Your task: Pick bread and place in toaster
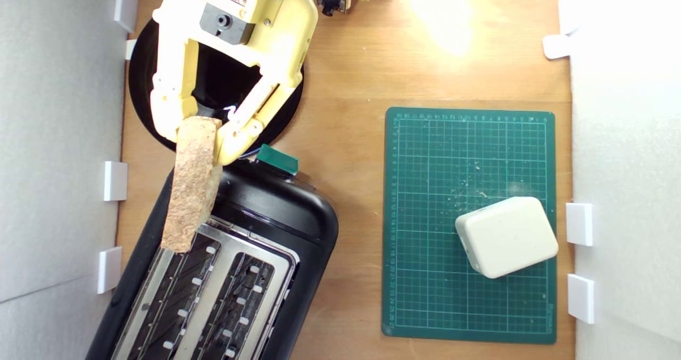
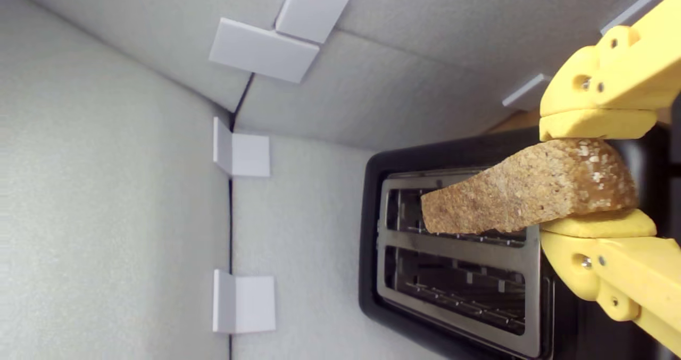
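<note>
Tool (image 1: 205, 131) gripping bread (image 1: 192, 187), above toaster (image 1: 276, 211)

From my remote seat, the yellow plastic gripper (image 1: 205, 131) holds the tan, brown-crusted bread slice (image 1: 192, 187) above the glossy black, silver-topped toaster (image 1: 276, 227), at the slot nearer the exterior view's left. Behind the gripper lies the round black plate (image 1: 284, 110). At the exterior view's right, the cream rounded block (image 1: 506, 236) sits on the green gridded cutting mat (image 1: 425, 216).
</note>
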Robot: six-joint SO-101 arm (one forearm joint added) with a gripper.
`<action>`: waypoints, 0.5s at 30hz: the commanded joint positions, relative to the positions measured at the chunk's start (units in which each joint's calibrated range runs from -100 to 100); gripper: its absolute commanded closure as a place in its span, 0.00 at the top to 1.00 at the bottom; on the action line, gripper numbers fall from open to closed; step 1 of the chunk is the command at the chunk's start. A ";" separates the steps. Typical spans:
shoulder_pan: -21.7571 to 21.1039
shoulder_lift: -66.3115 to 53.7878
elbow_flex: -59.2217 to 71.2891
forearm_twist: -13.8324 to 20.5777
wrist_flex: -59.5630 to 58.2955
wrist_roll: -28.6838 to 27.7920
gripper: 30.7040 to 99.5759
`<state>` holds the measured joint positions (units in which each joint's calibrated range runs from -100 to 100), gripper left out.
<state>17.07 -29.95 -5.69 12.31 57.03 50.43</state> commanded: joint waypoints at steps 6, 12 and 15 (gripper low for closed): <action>0.66 3.32 -9.52 0.12 -0.04 0.24 0.39; 0.66 6.73 -14.33 0.21 0.22 0.24 0.39; 0.66 6.98 -15.42 0.48 0.39 0.34 0.39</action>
<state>17.07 -22.39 -16.41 12.31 57.03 50.43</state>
